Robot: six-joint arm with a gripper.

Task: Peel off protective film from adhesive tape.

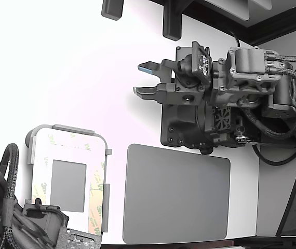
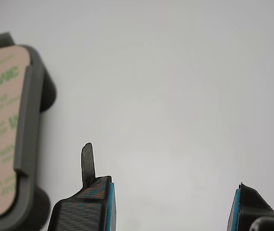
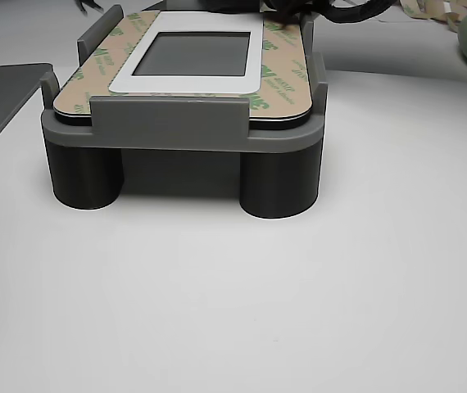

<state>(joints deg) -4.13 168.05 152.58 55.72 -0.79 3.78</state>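
From the wrist view I see my gripper (image 2: pixel 173 204) with its jaws wide apart and nothing between them, only bare white table (image 2: pixel 175 96) ahead and plenty of open room to move. Off to one side in that view sits the grey fixture (image 2: pixel 31 120), and the tan protective film (image 2: pixel 5 144) with green 3M print lies flat on the panel it carries, running lengthwise along the fixture's raised side clip. In the exterior view the gripper (image 1: pixel 144 79) hangs over the table toward the exterior view's right, fingertips pointing to the exterior view's left, well apart from the fixture (image 1: pixel 67 128), which stands near the lower left corner of that view. The white panel (image 1: pixel 59 150) with its grey square centre is seated inside the frame; the film (image 1: pixel 96 194) edges the panel's right side in that view, long axis running toward the frame's near and far ends, with further paler printed strips along the other edges. I cannot see the adhesive tape itself under the liner. A large grey mat (image 1: pixel 176 194) lies flat between the fixture and the arm's base, just beside the fixture. A second arm (image 1: pixel 13 218) sits at the fixture's near end. In the other view the fixture (image 3: pixel 184 123) stands on round legs, with film (image 3: pixel 287 65) flat along the panel's edges.
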